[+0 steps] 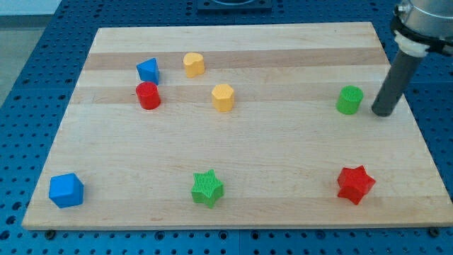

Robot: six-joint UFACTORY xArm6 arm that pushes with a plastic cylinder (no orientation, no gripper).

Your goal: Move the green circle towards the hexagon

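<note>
Camera view. My tip (383,112) rests on the counter (233,149) near its right edge, in the upper half of the view. It stands just beside the green circle (349,100), on that block's right; a narrow strip of wood shows between the two, so they appear apart. I carry no pincer (the arm ends in a plain dark rod), so nothing is open, closed or gripped.

The green circle sits upright on the counter, well to the view's right of every block in the upper-left group.

The yellow hexagon (223,97) lies near the middle of the upper half, well apart from the green circle, at nearly the same height in the view and to its left.

Further blocks on the counter:
- A yellow heart-like block (193,64) lies above and left of the hexagon.
- A blue block (148,69), shape not clear, sits just above a red cylinder (148,95); I cannot tell whether they touch.
- A blue cube (66,190) occupies the lower-left corner.
- A green star (207,188) lies at the bottom centre.
- A red star (354,184) lies at the lower right, below the green circle and well apart from it.
</note>
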